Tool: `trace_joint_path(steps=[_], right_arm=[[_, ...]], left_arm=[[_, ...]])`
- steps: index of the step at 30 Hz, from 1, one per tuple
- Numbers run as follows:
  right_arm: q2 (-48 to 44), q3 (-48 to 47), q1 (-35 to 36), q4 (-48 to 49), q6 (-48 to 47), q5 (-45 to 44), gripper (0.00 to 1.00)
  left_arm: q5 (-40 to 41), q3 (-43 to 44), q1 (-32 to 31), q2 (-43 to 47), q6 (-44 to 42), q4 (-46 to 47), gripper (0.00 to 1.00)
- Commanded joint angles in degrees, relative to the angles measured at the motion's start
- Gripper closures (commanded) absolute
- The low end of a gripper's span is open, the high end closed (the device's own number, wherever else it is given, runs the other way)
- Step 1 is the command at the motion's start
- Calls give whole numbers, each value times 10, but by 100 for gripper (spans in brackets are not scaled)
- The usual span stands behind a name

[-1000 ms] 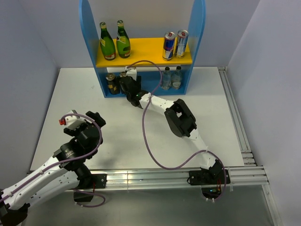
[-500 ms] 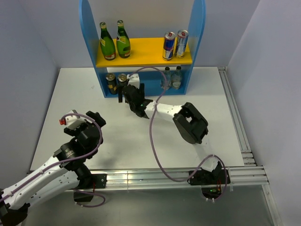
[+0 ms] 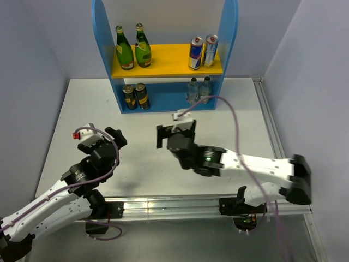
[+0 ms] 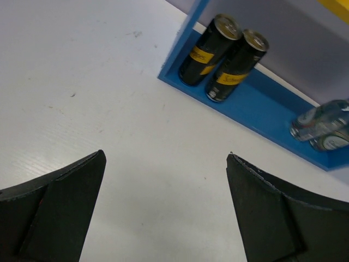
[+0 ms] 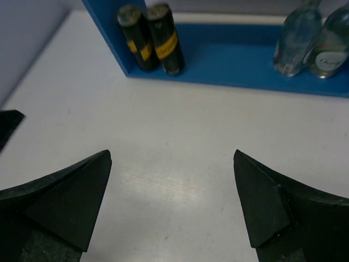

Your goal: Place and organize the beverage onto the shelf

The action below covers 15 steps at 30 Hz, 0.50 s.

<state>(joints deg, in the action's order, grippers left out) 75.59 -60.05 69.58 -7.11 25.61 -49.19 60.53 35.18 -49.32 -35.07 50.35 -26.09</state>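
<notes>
The small blue shelf with a yellow top board [image 3: 103, 54] stands at the back of the white table [image 3: 245, 114]. Two green glass bottles [image 3: 132, 48] and two shiny cans [image 3: 202, 52] stand on top. Two black cans with yellow bands [image 3: 135, 96] and two clear bottles [image 3: 198, 90] stand below. The left gripper [image 4: 164, 158] and the right gripper [image 5: 172, 155] are wide open and hold nothing.

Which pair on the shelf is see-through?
The clear bottles, lower level, right end. The other pairs are coloured: green bottles, blue-silver cans, black cans.

White links and black joints on left arm [image 3: 50, 205] and right arm [image 3: 262, 165], looping purple cables [image 3: 238, 128], black wedge fingers [image 4: 54, 213]
</notes>
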Motion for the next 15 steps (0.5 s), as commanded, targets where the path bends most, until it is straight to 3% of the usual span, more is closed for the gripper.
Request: trace_joint_path(steps=[1, 5, 10, 15], right_arm=[[-129, -1, 20, -97, -20, -93, 0], [-250, -35, 21, -156, -45, -108, 0], [-311, -68, 22, -208, -67, -115, 0], [-344, -67, 22, -234, -51, -115, 0]], left_arm=[[-74, 79, -4, -10, -53, 21, 1], [-143, 196, -7, -46, -96, -25, 1], [-168, 352, -7, -89, -150, -102, 1], [-180, 405, -7, -91, -195, -131, 1]])
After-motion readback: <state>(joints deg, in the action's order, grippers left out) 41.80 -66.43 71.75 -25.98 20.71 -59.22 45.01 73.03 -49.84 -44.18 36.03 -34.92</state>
